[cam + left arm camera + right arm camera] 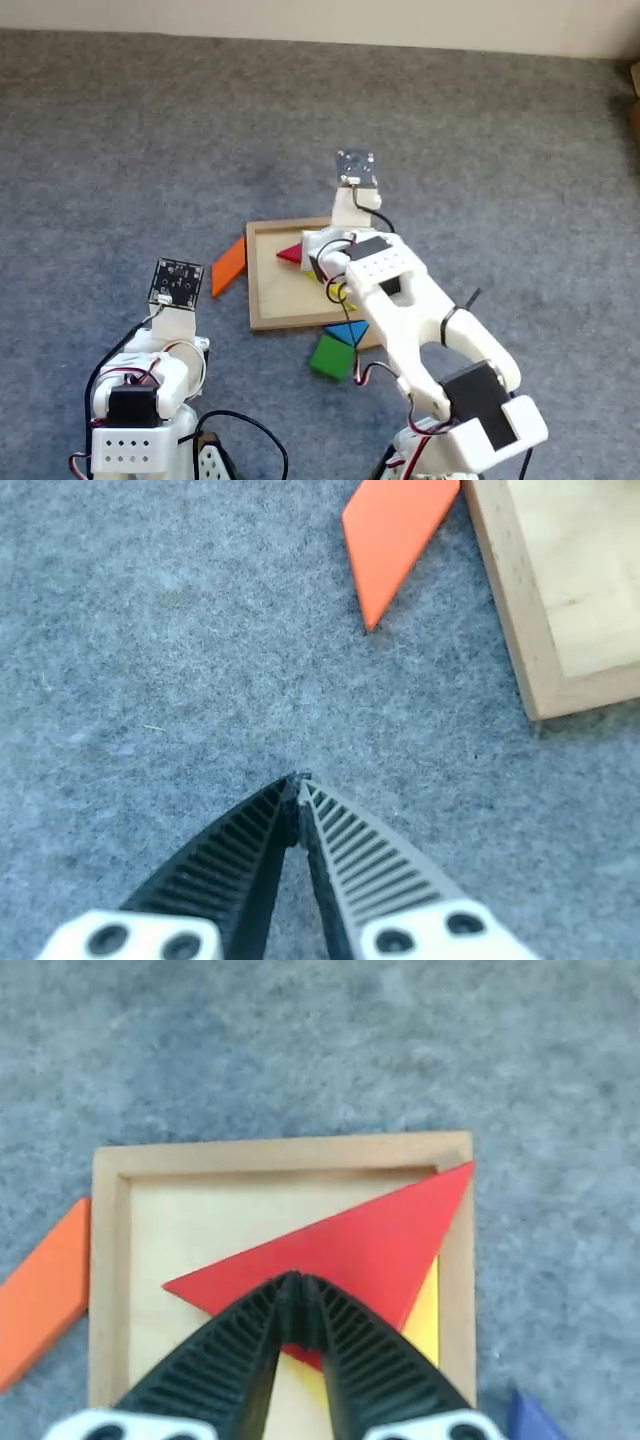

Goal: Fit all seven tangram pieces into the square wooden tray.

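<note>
The square wooden tray point(256, 290) lies mid-table. A large red triangle point(340, 1250) rests in it over a yellow piece point(425, 1315), with one corner up on the tray rim point(110, 1260). My right gripper point(298, 1282) is shut, its tips right over the red triangle's near edge with nothing between them. An orange parallelogram point(229, 265) lies on the carpet just outside the tray's left side. My left gripper point(298, 780) is shut and holds nothing. It hangs over bare carpet, short of the orange parallelogram point(400, 530) and the tray corner point(535, 680).
A blue triangle point(348, 331) and a green square point(331, 356) lie at the tray's near edge, beside the right arm point(420, 320). The left arm point(150, 390) stands at the near left. Grey carpet spreads all around.
</note>
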Controlling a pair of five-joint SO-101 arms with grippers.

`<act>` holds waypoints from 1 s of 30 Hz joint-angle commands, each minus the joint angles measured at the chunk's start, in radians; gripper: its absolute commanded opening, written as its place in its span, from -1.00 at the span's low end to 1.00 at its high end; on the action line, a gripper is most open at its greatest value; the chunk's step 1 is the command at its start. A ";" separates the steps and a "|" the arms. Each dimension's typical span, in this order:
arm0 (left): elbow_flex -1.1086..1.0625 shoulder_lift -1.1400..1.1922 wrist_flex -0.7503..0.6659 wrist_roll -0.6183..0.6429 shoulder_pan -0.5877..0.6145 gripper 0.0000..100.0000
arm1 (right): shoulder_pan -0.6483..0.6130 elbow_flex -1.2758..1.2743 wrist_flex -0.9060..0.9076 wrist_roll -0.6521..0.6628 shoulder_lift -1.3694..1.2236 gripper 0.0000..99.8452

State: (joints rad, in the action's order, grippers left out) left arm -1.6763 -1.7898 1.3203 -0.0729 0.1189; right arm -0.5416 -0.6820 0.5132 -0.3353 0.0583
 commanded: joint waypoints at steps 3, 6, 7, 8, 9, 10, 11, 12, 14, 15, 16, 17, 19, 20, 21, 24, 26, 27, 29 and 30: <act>-0.021 -0.027 0.006 0.003 0.012 -0.99 | 0.022 0.015 0.012 0.012 0.074 -0.99; -0.021 -0.027 0.006 0.003 0.012 -0.99 | 0.022 0.015 0.012 0.015 0.076 -0.99; -0.021 -0.027 0.006 0.003 0.012 -0.99 | 0.022 0.015 0.013 0.015 0.076 -0.99; -0.021 -0.027 0.006 0.003 0.012 -0.99 | 0.024 0.015 0.015 0.015 0.076 -0.99; -0.021 -0.027 0.006 0.003 0.012 -0.99 | 0.024 0.016 0.030 0.015 0.076 -0.99; -0.021 -0.027 0.006 0.003 0.012 -0.99 | 0.025 0.022 0.053 0.017 0.076 -0.99; -0.021 -0.027 0.006 0.003 0.012 -0.99 | 0.025 0.024 0.077 0.017 0.076 -0.99; -0.021 -0.027 0.006 0.003 0.012 -0.99 | 0.025 0.024 0.105 0.017 0.076 -0.99; -0.021 -0.027 0.006 0.003 0.012 -0.99 | 0.025 0.025 0.166 0.017 0.076 -0.99; -0.021 -0.027 0.006 0.003 0.012 -0.99 | 0.031 0.027 0.186 0.018 0.076 -0.99; -0.021 -0.027 0.006 0.003 0.012 -0.99 | 0.036 0.028 0.193 0.018 0.077 -0.99; -0.021 -0.027 0.006 0.003 0.012 -0.99 | 0.042 0.038 0.196 0.018 0.077 -0.99; -0.021 -0.027 0.006 0.003 0.012 -0.99 | 0.056 0.058 0.197 0.018 0.077 -0.99; -0.021 -0.027 0.006 0.003 0.012 -0.99 | 0.065 0.061 0.197 0.018 0.077 -0.99; -0.021 -0.027 0.006 0.003 0.012 -0.99 | 0.071 0.062 0.199 0.018 0.077 -0.99; -0.021 -0.027 0.006 0.003 0.012 -0.99 | 0.074 0.068 0.229 0.018 0.077 -0.99; -0.021 -0.027 0.006 0.003 0.012 -0.99 | 0.070 0.068 0.257 0.018 0.076 -0.99; -0.021 -0.027 0.006 0.003 0.012 -0.99 | 0.070 0.068 0.262 0.018 0.076 -0.99; -0.021 -0.027 0.006 0.003 0.012 -0.99 | 0.068 0.068 0.263 0.018 0.065 -0.99; -0.021 -0.027 0.006 0.003 0.012 -0.99 | 0.067 0.067 0.263 0.018 0.064 -0.99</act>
State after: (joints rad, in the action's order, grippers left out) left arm -1.6763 -1.7898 1.3203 -0.0729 0.1189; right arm -0.4818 -0.6667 0.7603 -0.3291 0.0982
